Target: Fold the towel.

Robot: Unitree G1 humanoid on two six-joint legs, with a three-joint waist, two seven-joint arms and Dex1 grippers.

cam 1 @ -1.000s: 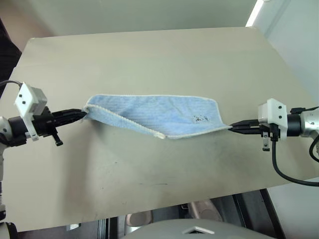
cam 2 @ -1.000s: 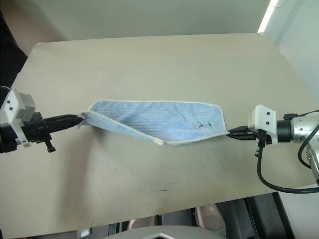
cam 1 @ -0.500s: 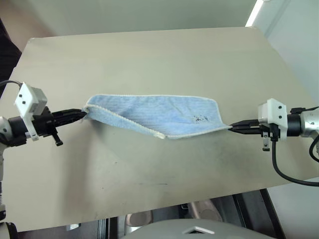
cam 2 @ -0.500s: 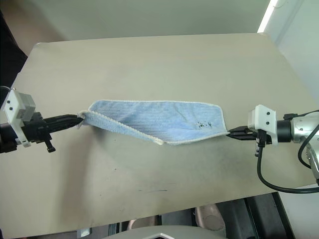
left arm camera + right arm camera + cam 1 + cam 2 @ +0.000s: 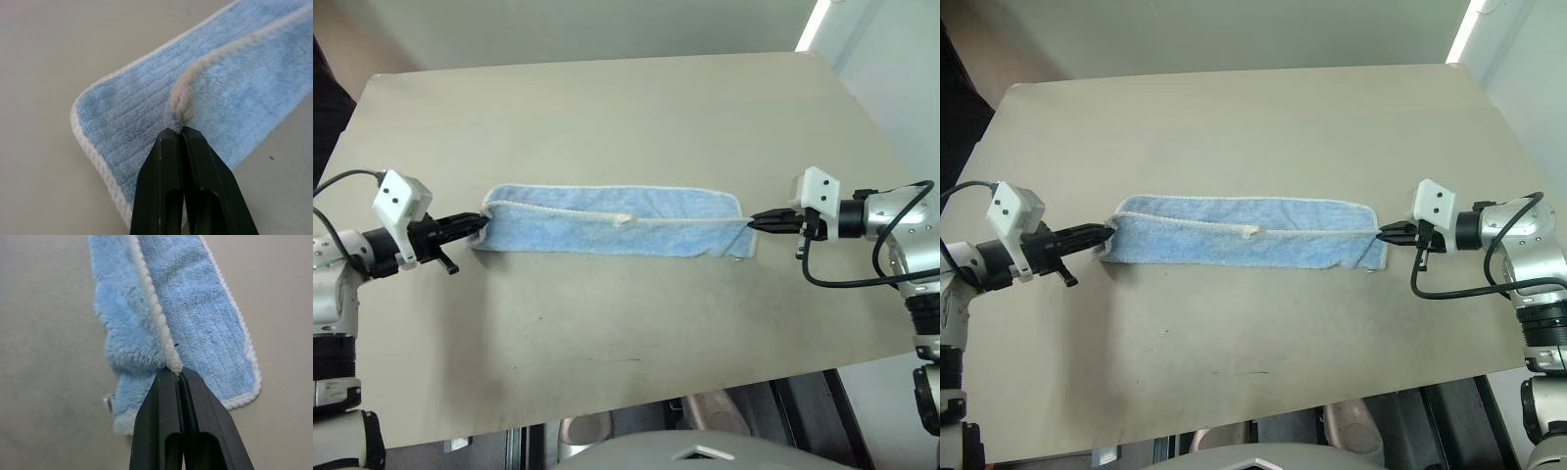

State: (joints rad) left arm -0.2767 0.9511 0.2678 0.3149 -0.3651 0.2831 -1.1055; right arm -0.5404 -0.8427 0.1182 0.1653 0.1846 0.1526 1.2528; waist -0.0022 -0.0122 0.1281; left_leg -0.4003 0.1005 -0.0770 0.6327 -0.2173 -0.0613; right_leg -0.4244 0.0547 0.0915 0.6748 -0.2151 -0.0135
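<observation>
A plain beige rectangular worktop [image 5: 607, 127] takes up most of both head views, with a pale wall along the top of the frame and a bright strip of light in the upper right corner. A few faint dark scuffs mark the surface in the lower middle.

The small light blue ribbed cloth towel with white stitched edging [image 5: 607, 220] lies across the centre of the frame as a long narrow band, running from left to right. It is being folded lengthwise: one white-edged long side is held over the top of the band, forming a pale cord-like line along its middle, while another white edge traces the band's upper side. A little white loop [image 5: 624, 219] pokes up near the middle of that central line. The band's back layer rests on the worktop while both grippers hold the front layer's edge up off it, the band's right end a bit bunched.

The left gripper [image 5: 480, 223], with black fingers below a white box on the wrist, sits at centre left of the frame and is pinched closed on the towel's left end. In the left wrist view the fingers [image 5: 161, 196] press together on a twisted bit of white edging at the fold.

The right gripper [image 5: 753, 222] sits at centre right, likewise clamped on the towel's right end. The right wrist view shows its fingers [image 5: 159, 431] closed on the white edging where the folded layers meet, the fluffy blue layers stretching away from the tips.
</observation>
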